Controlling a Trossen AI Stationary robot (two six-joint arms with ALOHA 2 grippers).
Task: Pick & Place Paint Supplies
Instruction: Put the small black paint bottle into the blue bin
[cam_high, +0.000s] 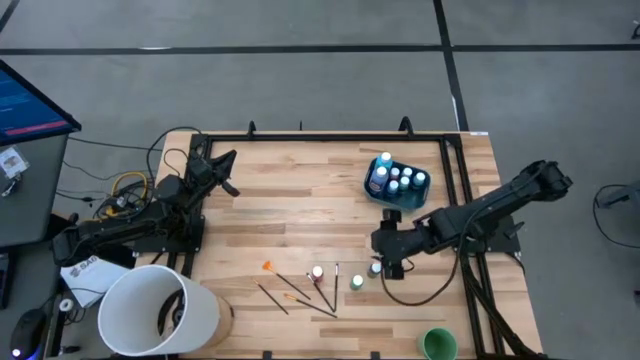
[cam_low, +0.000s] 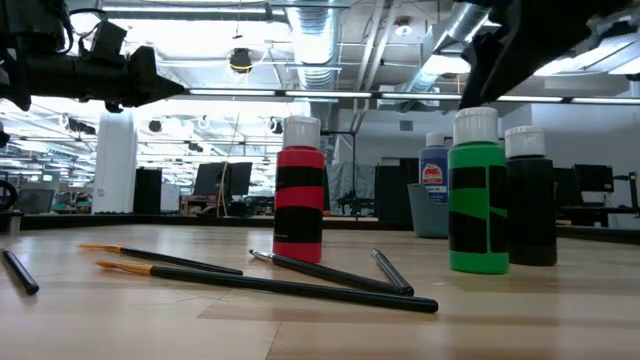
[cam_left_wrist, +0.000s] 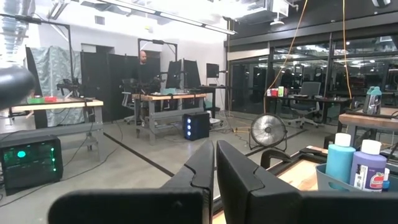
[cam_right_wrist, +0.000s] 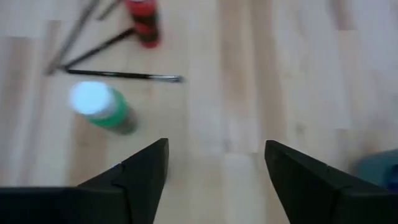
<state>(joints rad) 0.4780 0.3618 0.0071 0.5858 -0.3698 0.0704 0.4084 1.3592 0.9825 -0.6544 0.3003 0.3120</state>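
Note:
Three white-capped bottles stand upright on the table: red (cam_high: 317, 272) (cam_low: 300, 190), green (cam_high: 357, 283) (cam_low: 477, 190) and dark (cam_high: 375, 268) (cam_low: 530, 200). Several thin brushes (cam_high: 300, 290) (cam_low: 300, 280) lie flat beside them. More bottles, two of them taller, one light blue and one purple, stand in the teal tub (cam_high: 395, 180). My right gripper (cam_high: 383, 245) (cam_right_wrist: 214, 168) hangs open above the table, between the tub and the loose bottles. Its wrist view shows the green bottle (cam_right_wrist: 99, 106) and the red one (cam_right_wrist: 143, 22) ahead; the dark bottle is out of that view. My left gripper (cam_high: 225, 165) (cam_left_wrist: 214, 168) waits shut near the table's far left.
A big white bucket (cam_high: 160, 310) stands at the near left corner and a green cup (cam_high: 438, 345) at the near right edge. A black frame rail (cam_high: 455, 170) runs along the right side by the tub. Bare wood (cam_high: 290, 200) lies between the two arms.

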